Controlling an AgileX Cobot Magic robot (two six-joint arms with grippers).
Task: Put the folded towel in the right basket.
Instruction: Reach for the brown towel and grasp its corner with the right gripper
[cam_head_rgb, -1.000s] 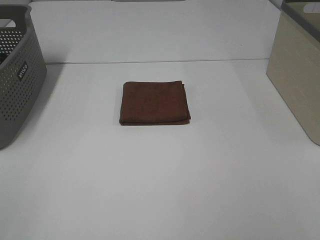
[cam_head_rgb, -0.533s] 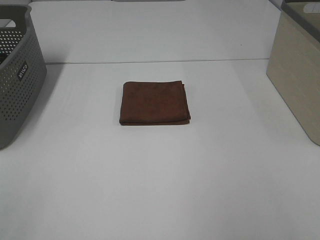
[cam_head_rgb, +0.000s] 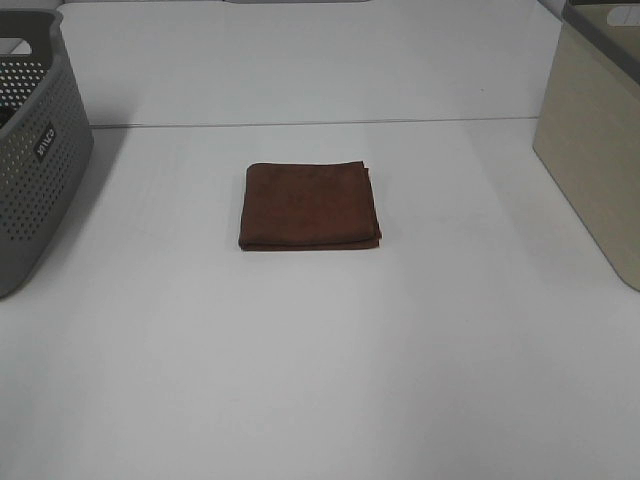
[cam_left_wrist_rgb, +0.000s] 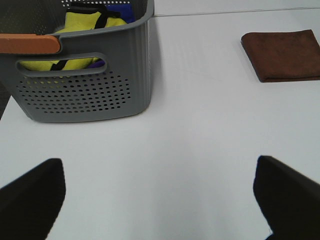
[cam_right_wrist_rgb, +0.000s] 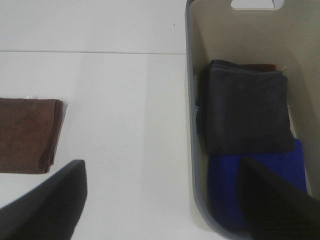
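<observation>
Nothing's budged since the earlier shots, everything sits exactly where it was. Closest in, the left hand (cam_left_wrist_rgb: 160, 200) is wide open, its two dark blunt fingers spread with only bare bench between them. Same deal for the right hand (cam_right_wrist_rgb: 160, 210): spread apart, holding nothing. The bench (cam_head_rgb: 320, 380) is a smooth matte white surface. Out in the middle of it lies the towel (cam_head_rgb: 309, 205), brown and soft-looking with a short fuzzy nap. It's folded into a flat, roughly square pad with the stacked layers showing along one edge. It's well apart from both baskets, so not in either one yet. Further back on the left is the left basket (cam_head_rgb: 30, 180), grey plastic with rounded corners, walls full of little round holes and a slot handle. Something yellow with black straps (cam_left_wrist_rgb: 82, 30) is stuffed inside. Across on the other side is the right basket (cam_head_rgb: 590, 170), straight-walled, beige with a grey rim. It holds a folded dark grey cloth (cam_right_wrist_rgb: 245, 112) and a blue cloth (cam_right_wrist_rgb: 260, 180) beside it.
</observation>
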